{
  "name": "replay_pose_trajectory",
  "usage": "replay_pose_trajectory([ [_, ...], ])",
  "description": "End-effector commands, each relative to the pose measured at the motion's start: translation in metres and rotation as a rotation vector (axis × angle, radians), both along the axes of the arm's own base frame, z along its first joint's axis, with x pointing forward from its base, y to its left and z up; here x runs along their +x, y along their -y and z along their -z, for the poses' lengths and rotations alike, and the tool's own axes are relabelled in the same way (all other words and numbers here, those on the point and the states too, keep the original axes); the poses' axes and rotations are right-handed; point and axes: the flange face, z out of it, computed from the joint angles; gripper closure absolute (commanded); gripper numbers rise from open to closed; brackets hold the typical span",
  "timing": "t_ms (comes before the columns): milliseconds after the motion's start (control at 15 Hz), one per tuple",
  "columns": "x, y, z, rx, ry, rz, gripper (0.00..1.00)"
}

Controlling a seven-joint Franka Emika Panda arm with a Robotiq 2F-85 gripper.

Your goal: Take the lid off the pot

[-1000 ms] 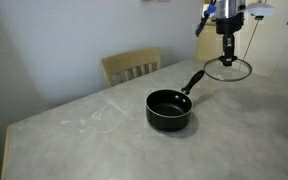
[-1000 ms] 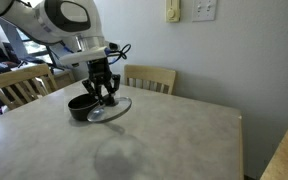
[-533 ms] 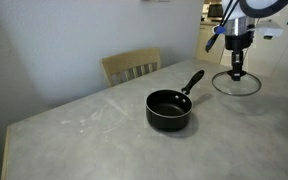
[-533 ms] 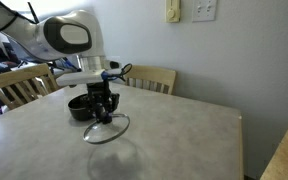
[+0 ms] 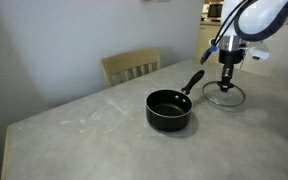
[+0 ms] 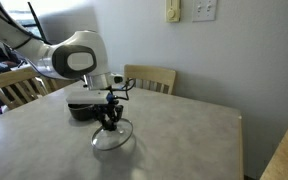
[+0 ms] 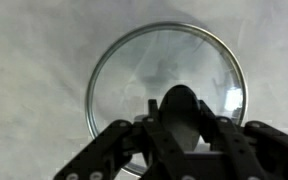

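Only the wrist view looks down through the round clear glass lid [image 7: 134, 70], its dark knob pinched between the closed fingers of the Robotiq gripper [image 7: 179, 108]. Both exterior views place it off the small black saucepan [image 5: 169, 110] [image 6: 81, 108], low at the pale grey table [image 5: 74, 135] near the handle's tip. The white arm [image 6: 79, 62] points the gripper straight down, partly hiding the saucepan in an exterior view; a wooden chair [image 5: 131, 66] stands behind.
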Motion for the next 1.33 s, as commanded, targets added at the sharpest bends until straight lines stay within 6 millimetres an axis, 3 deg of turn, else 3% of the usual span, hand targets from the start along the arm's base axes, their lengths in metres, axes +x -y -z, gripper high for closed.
replay_pose_trajectory([
  [0, 0.007, 0.002, 0.018, 0.038, 0.041, -0.001, 0.85],
  [133, 0.009, 0.0, 0.027, 0.052, 0.05, 0.003, 0.85],
  [533, 0.012, 0.004, 0.026, 0.07, 0.067, 0.015, 0.85],
  [667, 0.011, 0.006, 0.026, 0.072, 0.068, 0.02, 0.57],
  [800, 0.011, 0.008, 0.027, 0.073, 0.071, 0.025, 0.39],
  [933, 0.01, 0.01, 0.028, 0.072, 0.072, 0.031, 0.3],
  [1133, 0.009, 0.012, 0.022, 0.069, 0.079, 0.037, 0.03],
  [1267, 0.007, 0.012, 0.012, 0.067, 0.081, 0.039, 0.0],
])
